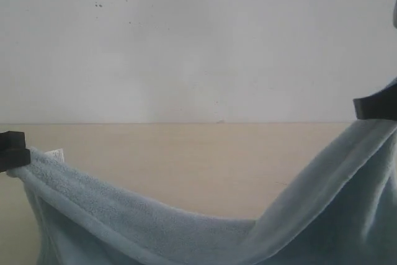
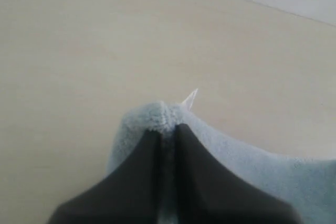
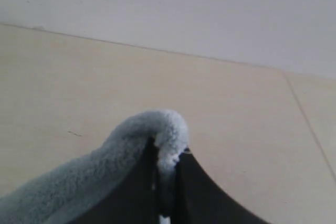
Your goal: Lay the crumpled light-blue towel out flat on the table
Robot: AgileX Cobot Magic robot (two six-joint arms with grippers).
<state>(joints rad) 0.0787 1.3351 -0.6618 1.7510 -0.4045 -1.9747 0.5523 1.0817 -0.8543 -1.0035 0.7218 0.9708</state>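
Note:
The light-blue towel hangs stretched between both grippers above the beige table, sagging in the middle. My left gripper is shut on its left corner, where the small white label sticks out. My right gripper holds the other corner higher up at the right edge. In the left wrist view the black fingers pinch the towel beside the label. In the right wrist view the fingers clamp a fold of towel.
A pale wall rises behind the table's far edge. Bare table lies under and beyond the towel. A thin seam line crosses the surface in the right wrist view.

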